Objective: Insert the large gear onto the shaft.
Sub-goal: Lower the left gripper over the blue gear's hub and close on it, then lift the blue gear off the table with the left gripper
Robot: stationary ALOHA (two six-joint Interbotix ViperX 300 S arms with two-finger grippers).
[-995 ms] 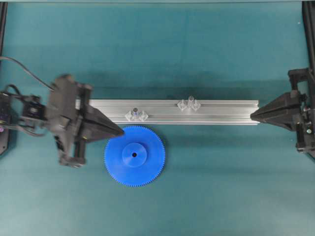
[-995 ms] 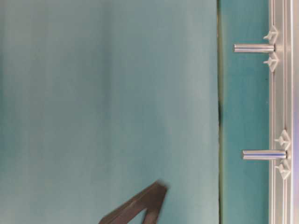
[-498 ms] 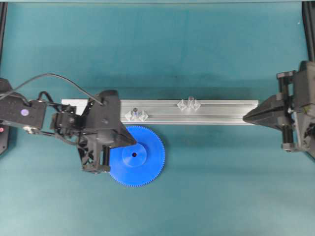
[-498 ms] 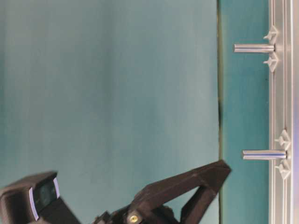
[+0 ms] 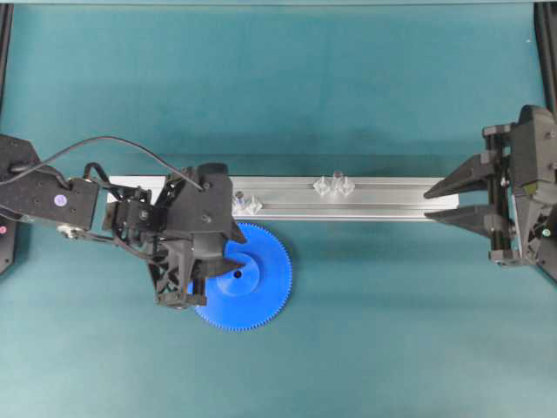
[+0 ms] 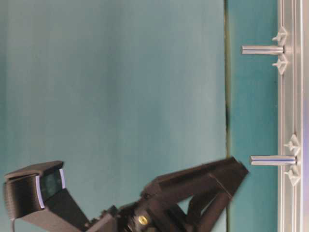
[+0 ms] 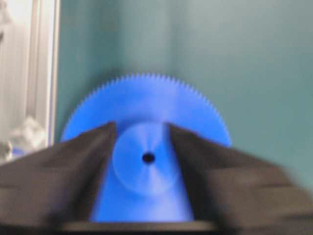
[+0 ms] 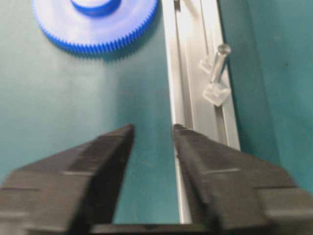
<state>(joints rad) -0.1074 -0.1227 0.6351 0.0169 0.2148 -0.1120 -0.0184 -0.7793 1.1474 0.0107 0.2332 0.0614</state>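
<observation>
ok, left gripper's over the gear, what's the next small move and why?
Probably lower and close on the hub. The left gripper is open, its fingers either side of the hub, and the gear lies flat on the mat beside the rail, not on a shaft.

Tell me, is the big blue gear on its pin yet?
No. The large gear lies flat on the green mat beside the rail; its centre hole is empty, and the shaft stands bare.

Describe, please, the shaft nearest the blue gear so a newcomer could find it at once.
A long aluminium rail crosses the teal table. Two upright pins stand on it; the shaft is the one just above the large gear, not the other pin further right.
</observation>
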